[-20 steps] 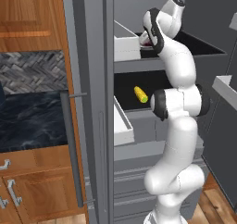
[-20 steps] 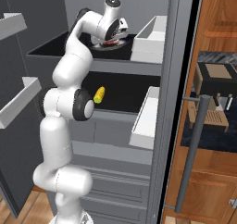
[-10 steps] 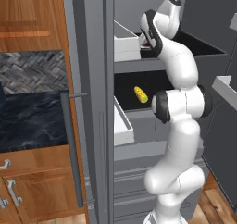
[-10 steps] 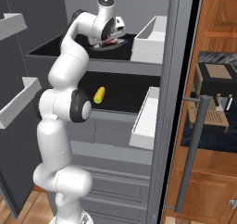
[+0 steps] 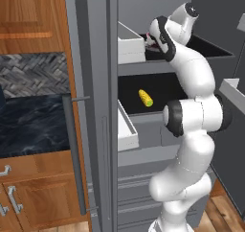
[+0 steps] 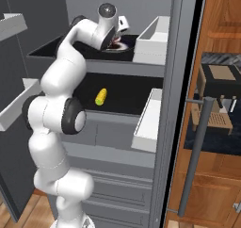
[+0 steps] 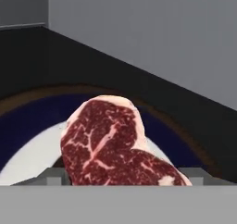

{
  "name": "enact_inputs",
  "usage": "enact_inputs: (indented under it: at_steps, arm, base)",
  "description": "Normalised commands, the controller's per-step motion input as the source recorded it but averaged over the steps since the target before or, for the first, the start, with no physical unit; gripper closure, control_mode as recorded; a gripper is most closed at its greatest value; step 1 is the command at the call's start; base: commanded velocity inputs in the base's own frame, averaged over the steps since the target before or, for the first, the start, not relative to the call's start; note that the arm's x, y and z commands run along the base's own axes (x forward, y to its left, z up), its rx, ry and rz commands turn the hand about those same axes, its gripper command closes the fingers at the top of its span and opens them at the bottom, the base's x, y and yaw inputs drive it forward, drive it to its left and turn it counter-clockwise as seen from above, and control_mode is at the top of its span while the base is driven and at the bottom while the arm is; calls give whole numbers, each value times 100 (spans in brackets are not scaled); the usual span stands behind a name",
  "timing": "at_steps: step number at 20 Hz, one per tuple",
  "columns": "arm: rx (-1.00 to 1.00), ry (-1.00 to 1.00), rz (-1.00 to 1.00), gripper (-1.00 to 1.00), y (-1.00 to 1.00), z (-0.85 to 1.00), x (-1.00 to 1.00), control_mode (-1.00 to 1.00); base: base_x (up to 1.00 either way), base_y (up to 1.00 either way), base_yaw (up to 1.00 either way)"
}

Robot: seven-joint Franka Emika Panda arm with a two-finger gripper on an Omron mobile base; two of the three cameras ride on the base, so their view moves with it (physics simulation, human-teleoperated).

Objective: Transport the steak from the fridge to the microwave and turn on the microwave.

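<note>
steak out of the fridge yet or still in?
In. The steak is in the gripper above a plate on the upper fridge shelf.

A rendered home kitchen: a tall grey fridge (image 5: 98, 106) stands open, its long bar handle (image 5: 74, 154) facing warm wooden cupboards (image 5: 33, 188) with metal pulls. Behind the dark stone table (image 5: 33, 125) runs a grey herringbone-tiled wall (image 5: 36, 73). Inside the fridge, a corn cob (image 5: 146, 98) lies on a dark shelf beside white bins (image 6: 147, 121), and a steak (image 7: 111, 146) is in the gripper above a blue-rimmed plate (image 7: 32, 121). A coffee machine (image 6: 217, 88) sits at the right; wood flooring (image 5: 225, 207) runs below.
</note>
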Motion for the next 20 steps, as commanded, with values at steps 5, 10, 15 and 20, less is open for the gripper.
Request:
enact_inputs:
  at_steps: [5,10,15,20]
  arm:
    - [11,-25,-10,100,0,31,-55,-100]
    - [30,10,-5,100,10,75,-68,-100]
    - [19,35,0,100,13,93,-47,-100]
    - [6,17,0,100,3,-21,-97,-100]
  base:
    - [0,0,0]
    - [0,0,0]
    - [0,0,0]
    - [0,0,0]
